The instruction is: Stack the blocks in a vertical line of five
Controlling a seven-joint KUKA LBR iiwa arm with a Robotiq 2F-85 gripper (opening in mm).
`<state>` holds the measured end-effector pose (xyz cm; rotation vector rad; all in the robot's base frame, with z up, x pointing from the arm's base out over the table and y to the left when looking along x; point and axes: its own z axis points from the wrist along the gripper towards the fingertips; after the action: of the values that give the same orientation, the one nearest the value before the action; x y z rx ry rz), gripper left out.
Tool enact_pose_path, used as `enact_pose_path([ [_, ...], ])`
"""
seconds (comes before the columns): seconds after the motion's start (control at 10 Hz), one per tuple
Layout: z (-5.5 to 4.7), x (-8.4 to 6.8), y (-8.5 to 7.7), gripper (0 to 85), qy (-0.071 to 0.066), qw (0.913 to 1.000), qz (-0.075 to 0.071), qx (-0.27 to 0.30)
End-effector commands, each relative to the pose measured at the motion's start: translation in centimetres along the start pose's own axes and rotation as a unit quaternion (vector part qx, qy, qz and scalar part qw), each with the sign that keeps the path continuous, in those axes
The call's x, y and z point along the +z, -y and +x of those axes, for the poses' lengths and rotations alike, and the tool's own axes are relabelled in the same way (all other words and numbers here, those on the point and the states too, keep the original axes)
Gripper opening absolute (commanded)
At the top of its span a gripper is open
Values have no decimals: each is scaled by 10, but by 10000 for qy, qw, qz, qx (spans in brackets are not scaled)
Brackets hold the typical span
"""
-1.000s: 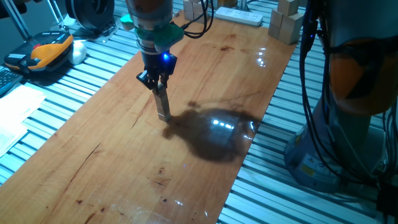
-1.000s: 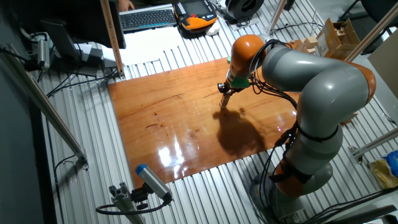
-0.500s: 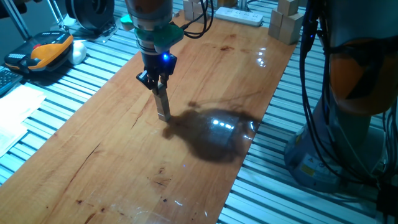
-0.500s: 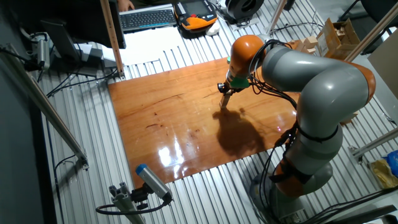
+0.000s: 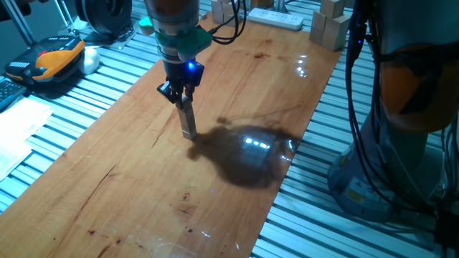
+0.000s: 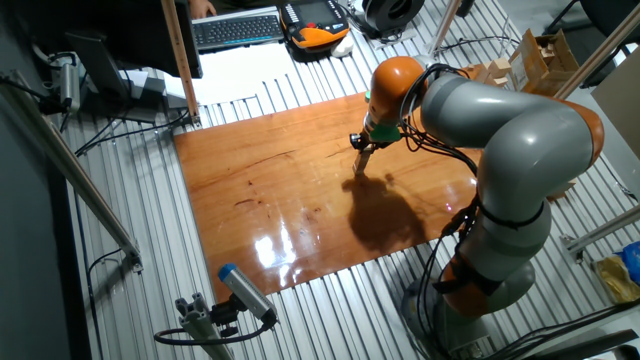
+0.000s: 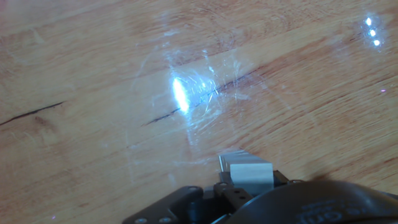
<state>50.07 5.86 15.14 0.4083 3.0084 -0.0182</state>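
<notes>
One fixed view shows the gripper [image 5: 188, 132] pointing straight down, its tips some way above the board [image 5: 129, 179], well apart from the big blocks [image 5: 330, 25] at the far end. A small block shows at the gripper in every view. The fingers [image 7: 247, 171] stand apart, and the block sits held between them. Judged from this, lift straight and slowly, keeping the hand vertical.
</notes>
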Motion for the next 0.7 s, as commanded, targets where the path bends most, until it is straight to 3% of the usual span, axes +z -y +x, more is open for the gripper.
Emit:
enact_pose_path([
  [0.0,0,0,0,340,1,10000,1,-2],
  [0.6,0,0,0,340,12,10000,-14,5],
])
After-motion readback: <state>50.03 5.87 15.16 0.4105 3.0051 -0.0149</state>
